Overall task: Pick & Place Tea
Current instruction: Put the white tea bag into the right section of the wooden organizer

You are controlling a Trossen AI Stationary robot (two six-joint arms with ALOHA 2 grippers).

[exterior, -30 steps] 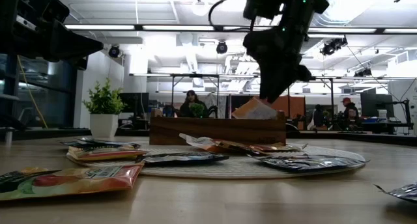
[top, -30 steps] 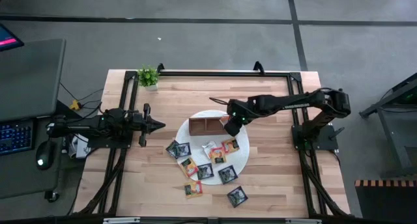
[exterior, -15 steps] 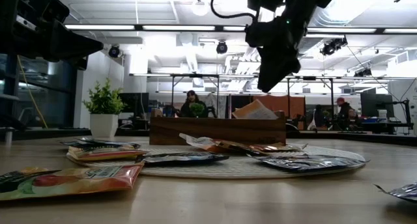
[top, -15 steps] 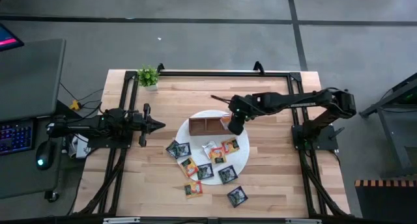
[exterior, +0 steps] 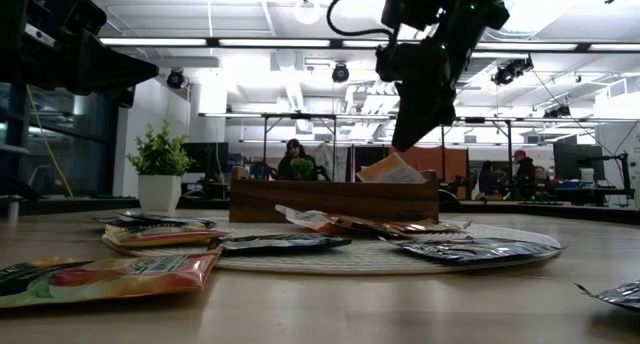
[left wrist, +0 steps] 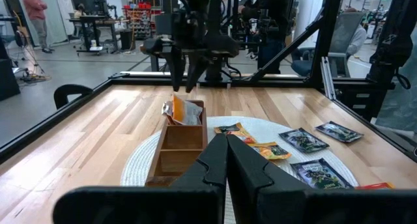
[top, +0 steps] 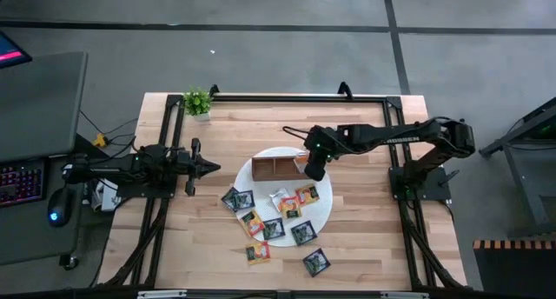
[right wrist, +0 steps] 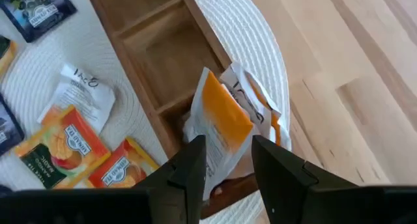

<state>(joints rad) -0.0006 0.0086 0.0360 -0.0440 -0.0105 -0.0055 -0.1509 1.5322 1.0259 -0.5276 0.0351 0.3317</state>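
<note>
Hovering over the box's [top: 276, 168] 3 o'clock end, your right gripper [right wrist: 228, 164] has its jaws parted and empty. Orange-and-white tea sachets [right wrist: 225, 123] stand tilted in that end compartment, just below the fingertips. Your left gripper [top: 211, 167], closed, waits at the table's 9 o'clock side.

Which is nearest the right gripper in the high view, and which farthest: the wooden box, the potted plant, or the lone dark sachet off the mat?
1. Wooden box: right beside the right gripper, which hovers at the box's end compartment.
2. Dark sachet: alone on the bare table, past the mat's near edge.
3. Potted plant: at the far left corner of the table.
</note>
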